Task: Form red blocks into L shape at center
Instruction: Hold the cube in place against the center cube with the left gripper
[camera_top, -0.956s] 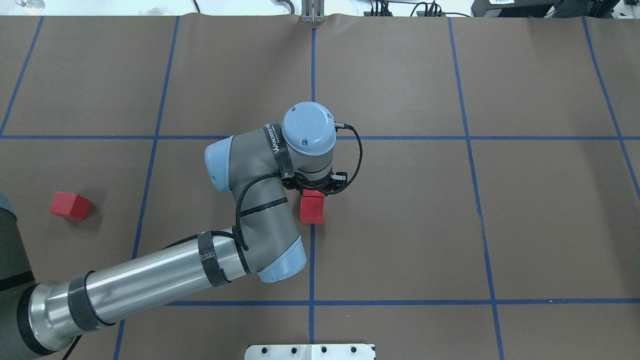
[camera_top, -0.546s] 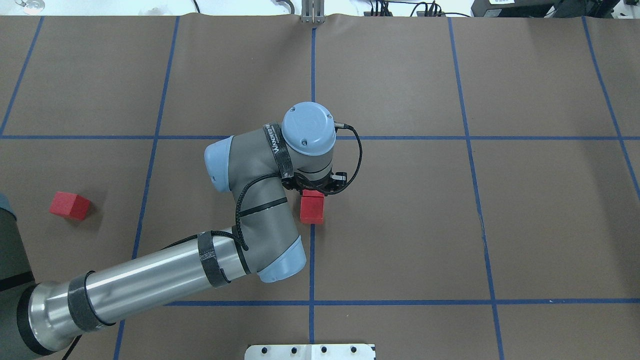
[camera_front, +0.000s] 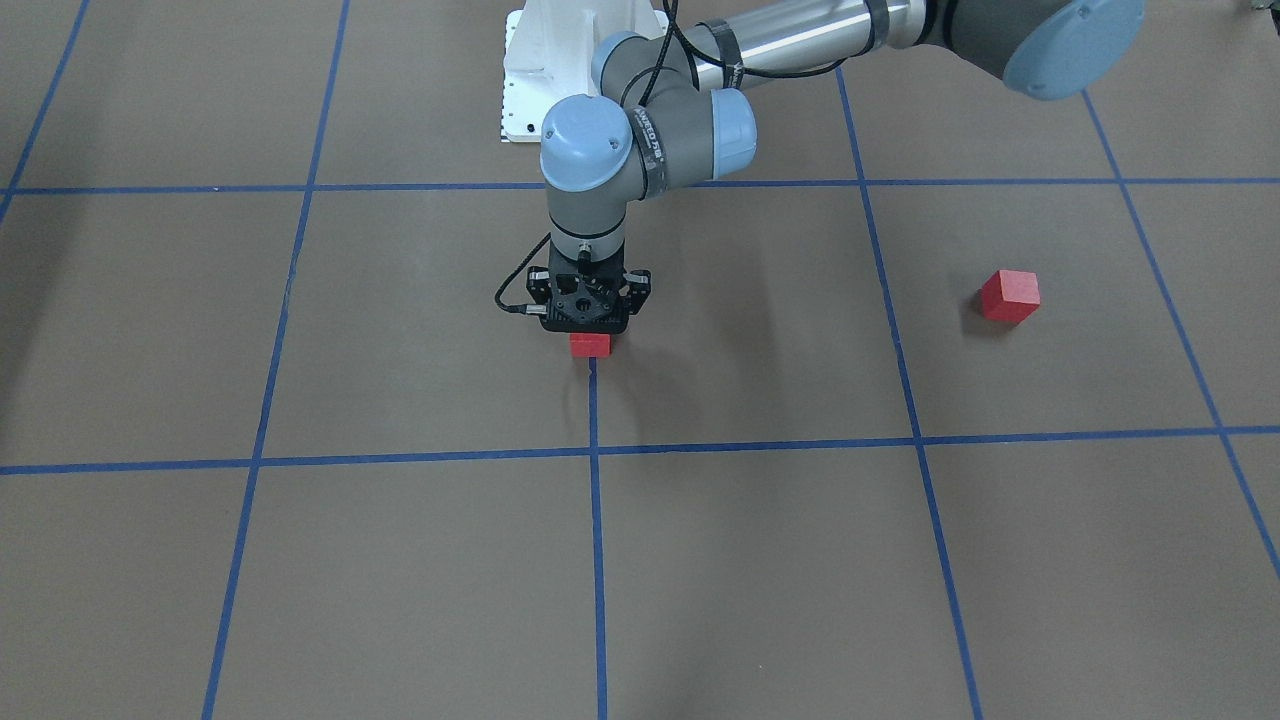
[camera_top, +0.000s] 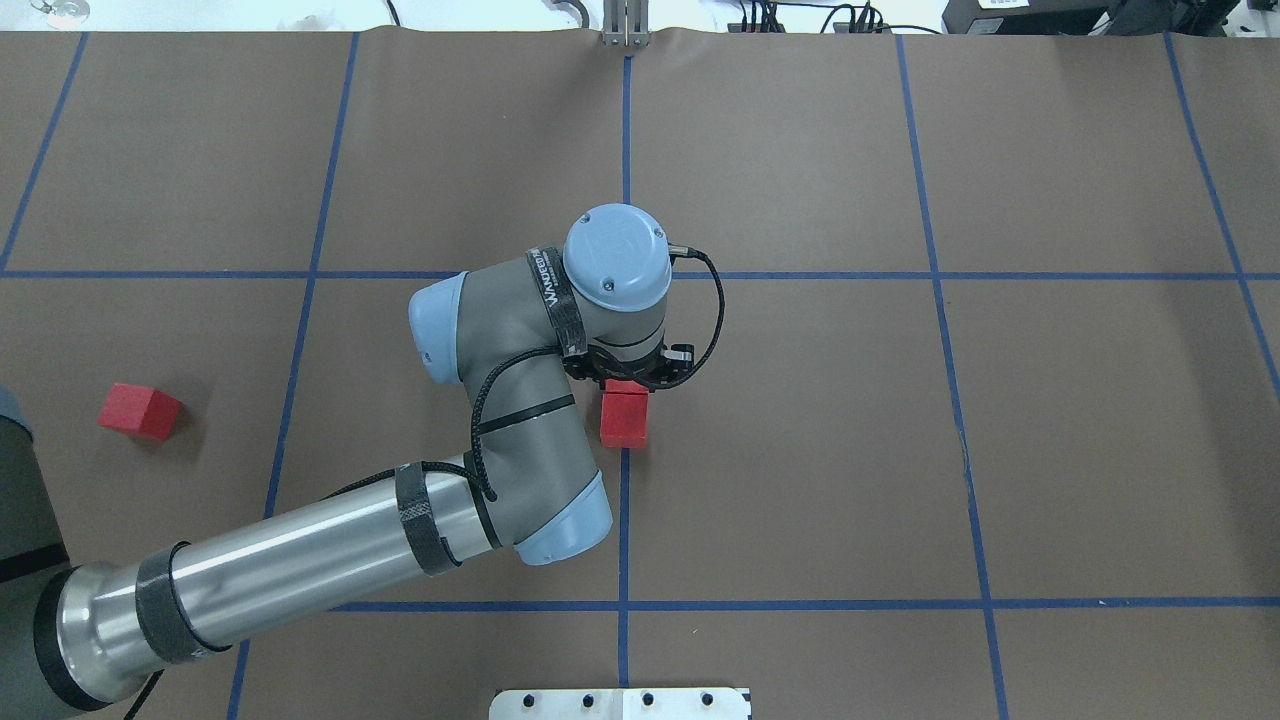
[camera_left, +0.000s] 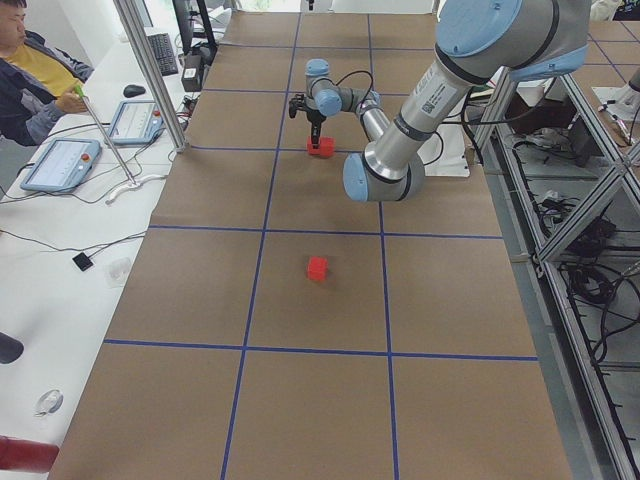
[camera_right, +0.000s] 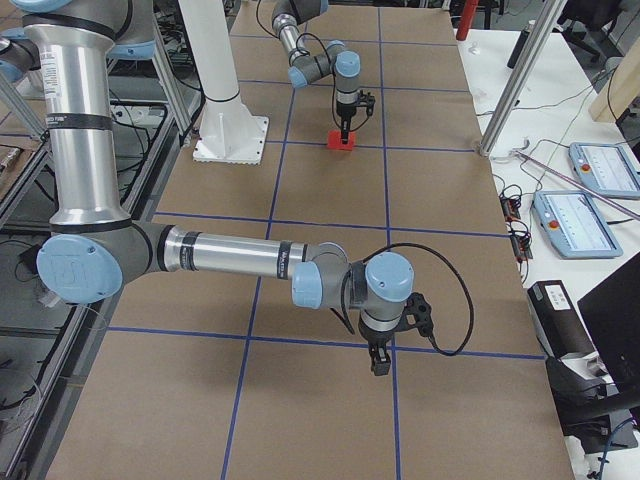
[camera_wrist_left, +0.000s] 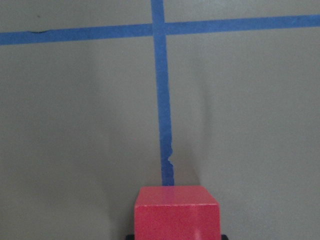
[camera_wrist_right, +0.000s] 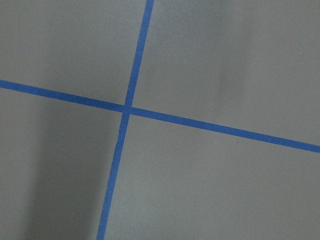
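Two red blocks sit touching in a row on the blue centre line. The nearer one (camera_top: 625, 422) is free. The farther one (camera_top: 628, 386) is mostly under my left gripper (camera_top: 630, 380), which points straight down. In the front view it shows as a red block (camera_front: 590, 345) on the table below the gripper (camera_front: 590, 335). In the left wrist view the block (camera_wrist_left: 176, 210) fills the gap between the two black fingertips, which touch its sides. A third red block (camera_top: 140, 411) lies alone at the left. My right gripper (camera_right: 380, 365) hangs over a tape crossing; I cannot tell its state.
The brown mat (camera_top: 800, 450) carries a blue tape grid. The white robot base plate (camera_top: 620, 703) is at the near edge. An operator (camera_left: 30, 75) sits at a side desk with tablets. The right wrist view shows only a tape crossing (camera_wrist_right: 126, 109).
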